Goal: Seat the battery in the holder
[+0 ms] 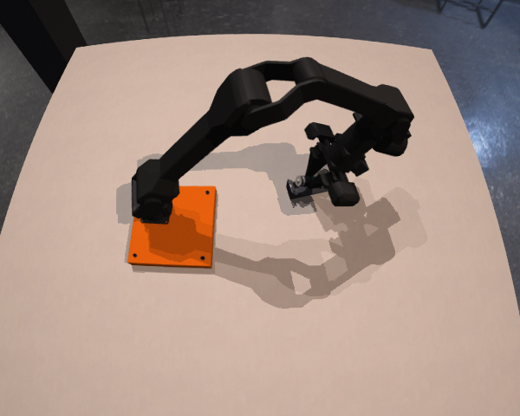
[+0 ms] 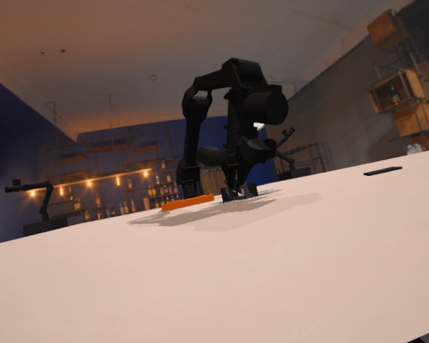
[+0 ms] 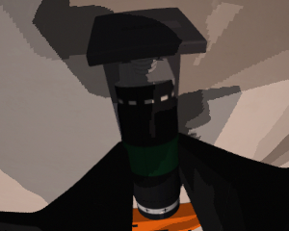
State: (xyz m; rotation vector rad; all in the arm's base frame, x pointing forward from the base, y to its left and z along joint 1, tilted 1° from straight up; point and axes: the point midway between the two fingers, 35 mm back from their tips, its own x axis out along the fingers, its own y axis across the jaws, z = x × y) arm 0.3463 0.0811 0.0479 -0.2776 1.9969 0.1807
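Looking down from the top view, you have a pale pinkish bench with rounded far corners, an orange base plate under the arm's foot, and heavy shadows of the arm across the surface. Beyond the bench edge the floor is dark and speckled. From the exterior view the room reads as a dim bar: blue walls, warm lamps over bottle shelves, wooden crates on a rack at the right, another small arm at the far left.

Your tool is clamped on the battery, fingers narrow around its green band. In the wrist view the battery's long axis runs straight away from the camera toward the dark holder, its far end at the holder's body, its silver-ringed end nearest you. The holder sits on the bench right of the orange plate, under the wrist.
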